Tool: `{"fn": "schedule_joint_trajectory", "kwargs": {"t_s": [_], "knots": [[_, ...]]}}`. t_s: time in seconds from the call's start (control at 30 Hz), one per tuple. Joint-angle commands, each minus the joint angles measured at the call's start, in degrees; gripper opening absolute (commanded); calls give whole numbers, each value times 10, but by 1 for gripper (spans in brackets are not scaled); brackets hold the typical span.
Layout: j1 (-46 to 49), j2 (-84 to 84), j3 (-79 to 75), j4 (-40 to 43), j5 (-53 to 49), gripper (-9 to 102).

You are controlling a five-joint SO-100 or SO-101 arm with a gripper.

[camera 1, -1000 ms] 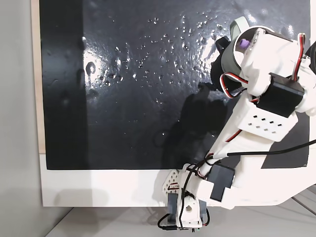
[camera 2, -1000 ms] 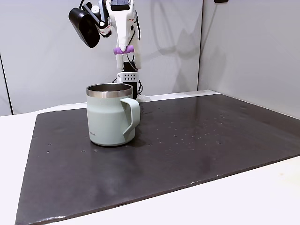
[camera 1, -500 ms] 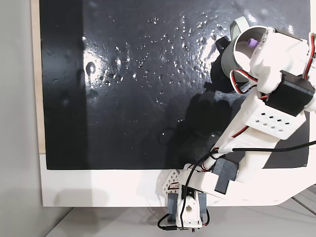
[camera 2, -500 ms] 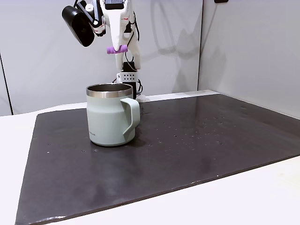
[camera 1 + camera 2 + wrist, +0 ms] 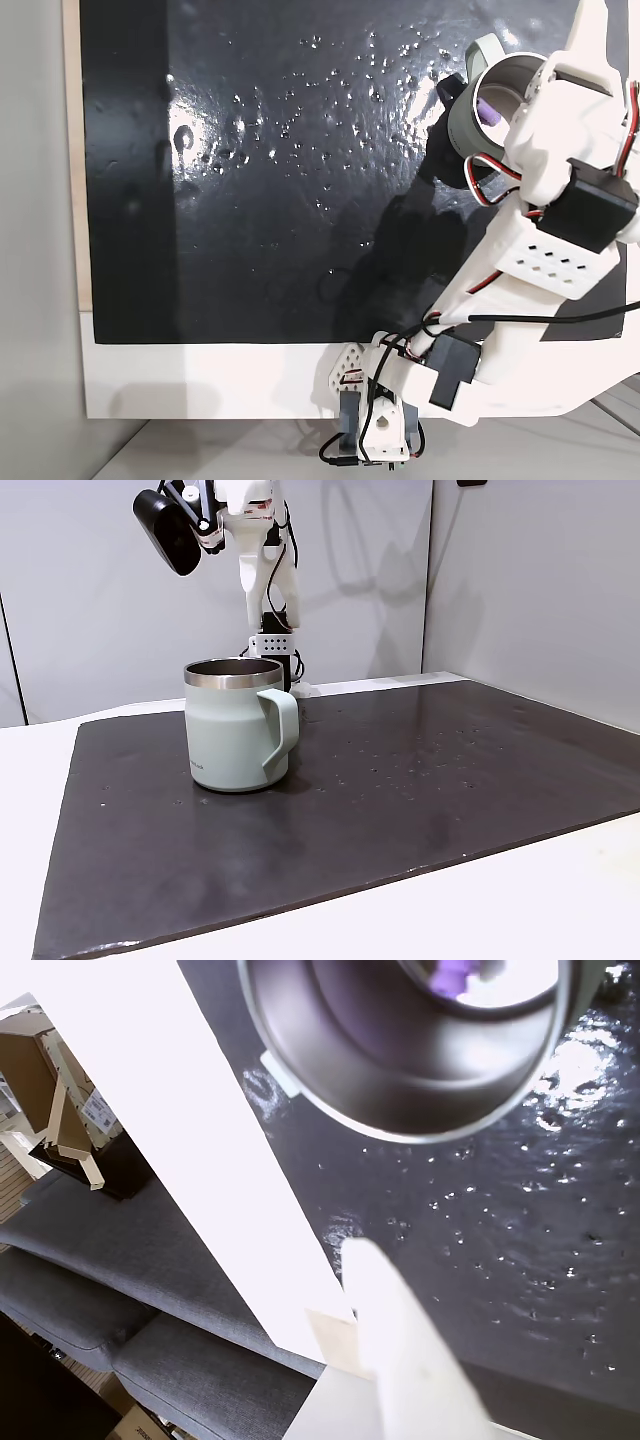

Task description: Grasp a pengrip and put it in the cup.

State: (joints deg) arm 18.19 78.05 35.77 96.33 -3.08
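The pale green cup (image 5: 235, 738) stands upright on the black mat, handle turned toward the right in a fixed view. Seen from above, the purple pengrip (image 5: 487, 110) lies inside the cup (image 5: 461, 118) against its steel wall. The wrist view looks down into the cup (image 5: 400, 1100), where the pengrip (image 5: 455, 974) appears as a purple patch at the bottom. My gripper (image 5: 266, 598) hangs in the air above and behind the cup's rim, open, with nothing between its fingers. One white finger (image 5: 400, 1350) crosses the wrist view below the cup.
The black mat (image 5: 280, 180) covers most of the white table (image 5: 200, 380), with wet-looking specks on it. My arm's base (image 5: 375, 420) sits at the table's near edge in the top-down fixed view. Grey walls (image 5: 500, 580) stand behind the table.
A few seconds ago the pengrip was pinched in my gripper above the cup. The gripper has since opened and the pengrip has dropped into the cup.
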Motion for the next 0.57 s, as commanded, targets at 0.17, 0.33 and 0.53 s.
{"fn": "schedule_joint_trajectory", "kwargs": {"t_s": [0.17, 0.33, 0.53], "knots": [[-1, 47, -4, 2, 4, 46], [-9, 58, -2, 2, 4, 44], [-17, 74, 11, 2, 5, 43]]}}
